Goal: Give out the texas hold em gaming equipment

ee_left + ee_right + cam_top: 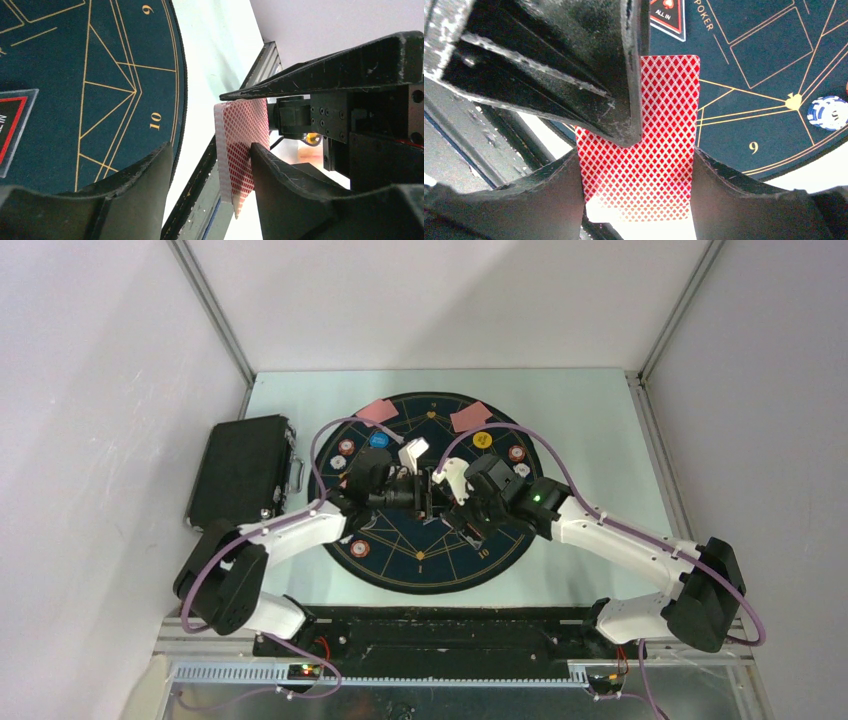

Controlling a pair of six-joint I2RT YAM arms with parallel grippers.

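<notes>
Cards [659,150], red-patterned backs, are hanging over the mat [764,60] at mid-desk [580,440]. Right jaws are clamping them by both side edges. Left jaws are standing parted around them: one finger [285,175] is touching the cards' back, the other is staying clear. Blue chip [828,113] is lying on the mat near its rim.

Two white-shelled robot arms, the left arm [300,530] and the right arm [625,540], carry black joint housings [215,585] and looping purple cables [545,440]. A green light [537,498] glows on the right arm's black wrist. Matte-black fingers [524,205] show scuffed, greyish edges.
</notes>
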